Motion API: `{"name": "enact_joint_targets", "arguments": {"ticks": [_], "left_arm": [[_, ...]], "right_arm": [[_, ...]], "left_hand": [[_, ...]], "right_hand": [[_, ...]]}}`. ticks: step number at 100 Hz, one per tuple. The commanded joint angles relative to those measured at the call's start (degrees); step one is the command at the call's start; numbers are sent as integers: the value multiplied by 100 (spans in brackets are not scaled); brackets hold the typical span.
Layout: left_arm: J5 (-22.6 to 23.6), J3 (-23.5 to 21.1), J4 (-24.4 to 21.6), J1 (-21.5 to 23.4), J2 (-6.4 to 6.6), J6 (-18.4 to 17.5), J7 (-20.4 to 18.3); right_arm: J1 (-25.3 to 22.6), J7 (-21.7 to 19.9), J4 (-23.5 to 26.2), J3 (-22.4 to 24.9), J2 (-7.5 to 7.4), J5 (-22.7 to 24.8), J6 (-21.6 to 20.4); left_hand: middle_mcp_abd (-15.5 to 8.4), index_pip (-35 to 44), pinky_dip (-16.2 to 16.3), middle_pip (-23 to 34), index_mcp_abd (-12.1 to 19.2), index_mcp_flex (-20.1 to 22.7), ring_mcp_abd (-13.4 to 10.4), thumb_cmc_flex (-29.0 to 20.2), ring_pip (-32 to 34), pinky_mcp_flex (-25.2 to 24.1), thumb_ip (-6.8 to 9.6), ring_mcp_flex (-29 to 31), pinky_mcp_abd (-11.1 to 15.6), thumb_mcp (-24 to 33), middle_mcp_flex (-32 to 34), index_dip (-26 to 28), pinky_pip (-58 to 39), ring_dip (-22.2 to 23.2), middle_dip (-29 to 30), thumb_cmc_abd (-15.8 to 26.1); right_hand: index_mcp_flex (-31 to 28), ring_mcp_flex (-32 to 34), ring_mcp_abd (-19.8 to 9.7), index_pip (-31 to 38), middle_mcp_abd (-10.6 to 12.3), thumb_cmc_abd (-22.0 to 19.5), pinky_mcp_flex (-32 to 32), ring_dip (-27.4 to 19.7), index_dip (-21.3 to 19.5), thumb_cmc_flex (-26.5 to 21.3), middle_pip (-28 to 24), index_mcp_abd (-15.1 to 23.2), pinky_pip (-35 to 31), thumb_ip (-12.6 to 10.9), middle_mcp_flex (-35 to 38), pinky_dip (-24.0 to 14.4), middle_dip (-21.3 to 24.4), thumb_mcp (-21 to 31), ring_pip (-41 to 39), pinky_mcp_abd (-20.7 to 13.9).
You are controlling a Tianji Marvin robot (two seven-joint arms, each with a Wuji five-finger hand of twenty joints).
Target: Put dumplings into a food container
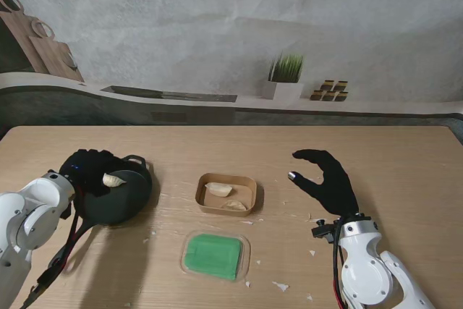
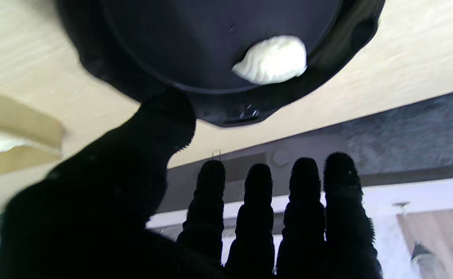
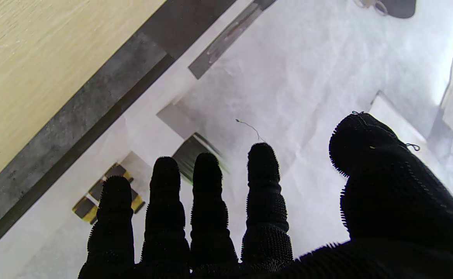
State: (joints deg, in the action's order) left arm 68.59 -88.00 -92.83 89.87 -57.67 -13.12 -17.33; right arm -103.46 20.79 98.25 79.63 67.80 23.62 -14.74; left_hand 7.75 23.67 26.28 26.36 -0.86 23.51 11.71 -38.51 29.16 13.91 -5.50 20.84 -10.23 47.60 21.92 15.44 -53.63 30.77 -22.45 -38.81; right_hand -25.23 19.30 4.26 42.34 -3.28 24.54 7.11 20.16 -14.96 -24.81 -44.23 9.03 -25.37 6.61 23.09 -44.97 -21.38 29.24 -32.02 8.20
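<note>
A black pan (image 1: 119, 199) sits on the left of the table with one white dumpling (image 1: 113, 179) in it. That dumpling (image 2: 271, 60) lies loose against the rim of the pan (image 2: 180, 46). My left hand (image 1: 88, 168) hovers at the pan's left side, open, fingers (image 2: 257, 209) straight and holding nothing, its thumb beside the rim. The brown food container (image 1: 206, 206) stands at the table's middle with two dumplings (image 1: 218, 189) inside. My right hand (image 1: 327, 180) hangs open to the container's right, fingers (image 3: 207, 201) spread and holding nothing.
A green lid (image 1: 213, 255) lies nearer to me than the container. White crumbs (image 1: 281, 286) are scattered on the wood near it. The pan's handle (image 1: 69, 244) runs toward my left arm. A potted plant (image 1: 284, 77) stands on the ledge behind the table.
</note>
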Motion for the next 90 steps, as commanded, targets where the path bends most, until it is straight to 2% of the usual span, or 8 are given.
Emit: {"name": "enact_joint_targets", "arguments": {"ticks": [1,19,32,34,53,75,77,90], "left_arm": [[20,15,212,-63,44,94,-128],[115,286,652,-371,81,254,-198],[163,540,971,-588,95,347,-58],[165,574,1017,-617,96,361,-28],[96,876,1396,-860,99,479,229],[-15,1187,1712,-1093,103,673,281],[-15,1214,1739,-1111,104,682,295],[-13,1357,1876,-1214,110,753,331]], "right_arm": [[-19,-78,11,-40,40,11,27],[-10,-77,3,-52,37,30,31],[-14,-72,6,-45,40,21,36],[-14,-69,5,-45,41,19,38],[-17,-57,1,-41,44,17,65],[-20,-60,7,-29,44,12,74],[-19,-57,5,-27,44,16,73],[-19,-55,-4,-29,45,17,87]], "left_hand": [[-10,299,124,227,-80,147,-46,-298,276,233,116,232,210,192,183,213,-263,177,-206,37],[-5,588,90,291,-76,401,-58,-222,362,250,104,319,189,193,359,362,-235,227,-286,3],[-11,531,55,184,-44,302,-75,-238,256,178,110,193,192,254,224,348,-162,174,-242,-13],[-127,496,54,179,-35,261,-85,-238,251,170,109,181,203,263,209,334,-160,170,-236,-15],[-40,189,81,162,73,69,-121,-369,275,191,97,110,268,373,26,185,-228,148,-170,-23],[-206,277,92,300,51,258,-146,-429,377,267,95,207,280,422,124,215,-271,170,-203,-45],[-97,298,93,298,45,276,-144,-432,388,270,94,210,282,425,104,225,-275,175,-203,-53],[-64,285,75,255,59,206,-140,-399,334,176,87,78,275,444,-4,228,-232,155,-186,-67]], "right_hand": [[35,111,36,-30,-43,17,31,89,-85,3,18,114,-76,-277,67,-170,-43,-62,-39,18],[41,106,30,-28,-49,19,27,92,-84,16,17,113,-76,-275,66,-172,-44,-44,-45,18],[39,108,27,-26,-46,23,26,92,-84,9,18,118,-76,-275,64,-173,-43,-30,-45,13],[35,107,32,-24,-45,27,27,92,-85,6,16,115,-76,-274,65,-173,-44,-29,-44,14],[41,106,30,-21,-46,28,24,94,-85,0,13,118,-76,-273,60,-176,-45,-22,-49,14],[45,99,26,-19,-42,30,20,93,-85,-13,12,125,-75,-277,49,-178,-46,-14,-47,7],[42,108,30,-17,-40,34,24,95,-86,-14,8,124,-77,-277,55,-178,-47,-14,-52,11],[48,100,31,-18,-42,37,19,92,-85,-22,10,117,-73,-278,46,-177,-46,-11,-47,7]]}}
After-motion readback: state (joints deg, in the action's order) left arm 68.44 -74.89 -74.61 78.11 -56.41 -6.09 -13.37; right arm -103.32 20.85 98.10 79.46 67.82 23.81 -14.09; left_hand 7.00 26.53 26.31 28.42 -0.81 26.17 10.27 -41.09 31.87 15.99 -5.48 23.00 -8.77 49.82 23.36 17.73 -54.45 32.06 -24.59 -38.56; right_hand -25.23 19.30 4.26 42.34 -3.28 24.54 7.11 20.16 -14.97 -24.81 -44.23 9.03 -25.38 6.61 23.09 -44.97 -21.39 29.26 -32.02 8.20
